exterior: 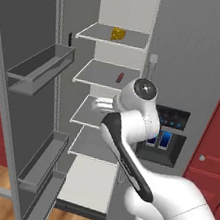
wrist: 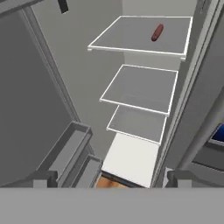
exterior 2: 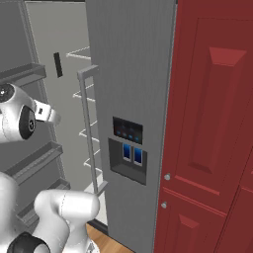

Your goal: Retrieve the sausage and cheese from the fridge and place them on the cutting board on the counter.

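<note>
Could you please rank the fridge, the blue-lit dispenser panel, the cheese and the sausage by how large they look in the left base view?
1. fridge
2. dispenser panel, partly behind the arm
3. cheese
4. sausage

The cheese and sausage are both tiny and sit on different shelves, so their order is less certain.

Both base views face the fridge [exterior: 192, 55] closely; hand view looks down its shelves [wrist: 140, 87].
</note>
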{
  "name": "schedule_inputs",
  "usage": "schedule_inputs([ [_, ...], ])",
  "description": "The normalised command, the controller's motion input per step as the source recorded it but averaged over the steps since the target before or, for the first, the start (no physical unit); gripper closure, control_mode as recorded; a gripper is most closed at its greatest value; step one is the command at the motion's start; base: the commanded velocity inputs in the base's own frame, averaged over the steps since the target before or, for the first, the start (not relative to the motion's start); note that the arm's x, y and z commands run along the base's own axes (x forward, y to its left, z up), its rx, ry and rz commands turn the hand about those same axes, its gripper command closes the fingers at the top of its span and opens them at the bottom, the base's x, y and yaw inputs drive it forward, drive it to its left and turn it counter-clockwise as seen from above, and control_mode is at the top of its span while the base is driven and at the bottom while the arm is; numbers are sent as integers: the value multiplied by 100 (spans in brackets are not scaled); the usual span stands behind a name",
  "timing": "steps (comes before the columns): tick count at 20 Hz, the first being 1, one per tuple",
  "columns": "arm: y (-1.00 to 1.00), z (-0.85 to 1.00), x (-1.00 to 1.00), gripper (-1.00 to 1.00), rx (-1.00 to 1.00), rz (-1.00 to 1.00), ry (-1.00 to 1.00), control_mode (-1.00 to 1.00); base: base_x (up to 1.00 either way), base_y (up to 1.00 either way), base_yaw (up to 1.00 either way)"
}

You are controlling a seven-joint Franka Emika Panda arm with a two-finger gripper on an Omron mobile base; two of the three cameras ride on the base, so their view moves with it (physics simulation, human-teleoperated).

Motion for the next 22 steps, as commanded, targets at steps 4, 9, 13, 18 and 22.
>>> schedule_inputs([
  [4,-86,0,-30,-100,4,7,6,-100,0,0,0],
  [9,-24,0,-1,-100,5,0,2,100,0,0,0],
  [13,0,0,0,-100,0,0,0,100,0,22,-34],
  [18,0,0,0,-100,0,0,0,100,8,47,-53],
  [22,0,0,0,-100,0,0,0,100,0,78,-45],
])
